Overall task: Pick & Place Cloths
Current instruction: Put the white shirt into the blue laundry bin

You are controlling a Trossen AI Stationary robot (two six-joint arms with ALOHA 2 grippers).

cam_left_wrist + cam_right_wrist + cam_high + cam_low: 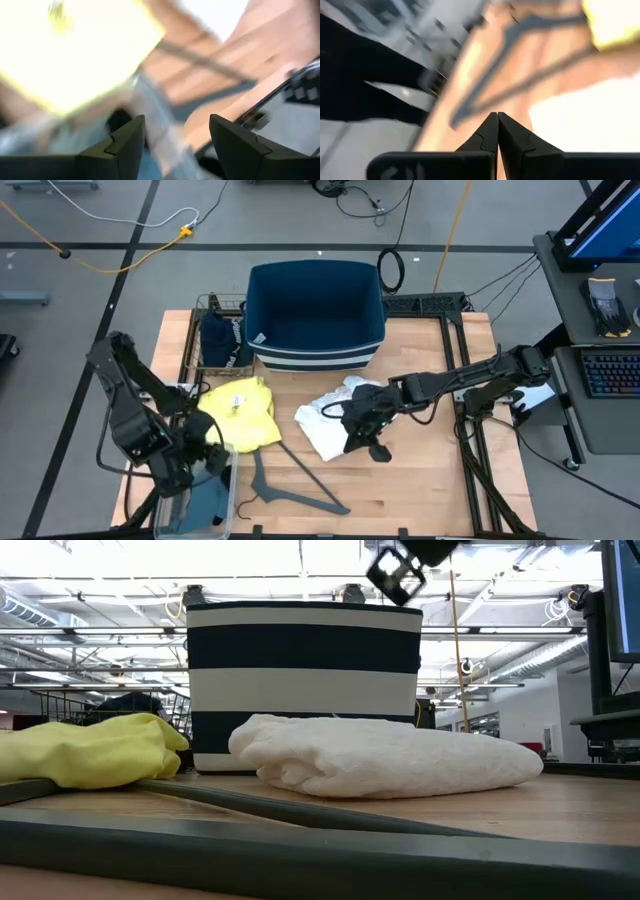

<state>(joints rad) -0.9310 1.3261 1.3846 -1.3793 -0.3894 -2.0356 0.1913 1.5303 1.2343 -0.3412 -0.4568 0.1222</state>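
Observation:
A yellow cloth (243,412) lies crumpled on the table left of centre, and a white cloth (335,420) is heaped at the centre (385,760). My left gripper (205,452) hangs open and empty (177,145) above a clear bin that holds a bluish rag (205,505). My right gripper (362,442) hovers shut (497,132) well above the near right side of the white cloth, with nothing between its fingers. A dark cloth (222,335) lies in a wire basket at the far left.
A navy and white striped basket (315,315) stands at the far middle of the table. A grey hanger (262,490) lies near the front edge, between the clear bin (228,515) and the white cloth. Bare wood shows at the near right.

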